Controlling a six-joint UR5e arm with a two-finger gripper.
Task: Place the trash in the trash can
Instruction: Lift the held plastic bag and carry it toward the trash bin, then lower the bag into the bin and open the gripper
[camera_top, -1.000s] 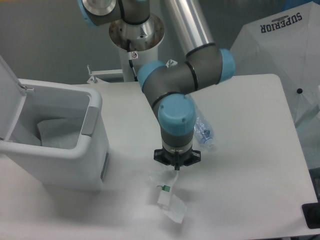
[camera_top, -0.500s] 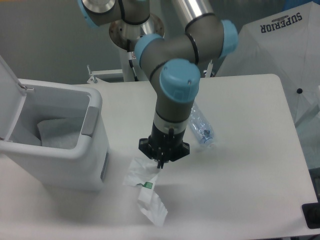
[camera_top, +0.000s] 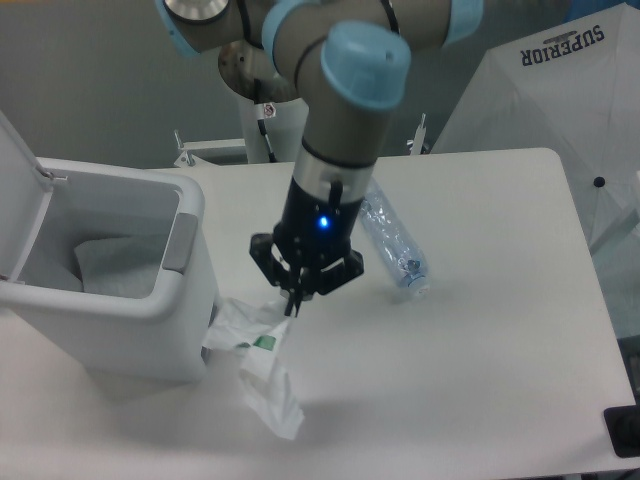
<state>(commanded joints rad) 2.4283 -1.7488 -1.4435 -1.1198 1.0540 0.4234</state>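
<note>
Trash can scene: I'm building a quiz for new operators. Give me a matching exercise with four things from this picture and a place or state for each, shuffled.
Things:
1. wrapper
2. water bottle
3. trash can
4. gripper

States:
A. lid open, at the table's left
B. lying on the table, right of the arm
C. shut on a crumpled white item
D. hanging from the fingers beside the bin

Pairs: 1-D, 2-B, 3-A, 4-C

Wrapper (camera_top: 255, 365) beside the trash can (camera_top: 120, 300) — perhaps touching; bottle (camera_top: 392, 242) right.
</note>
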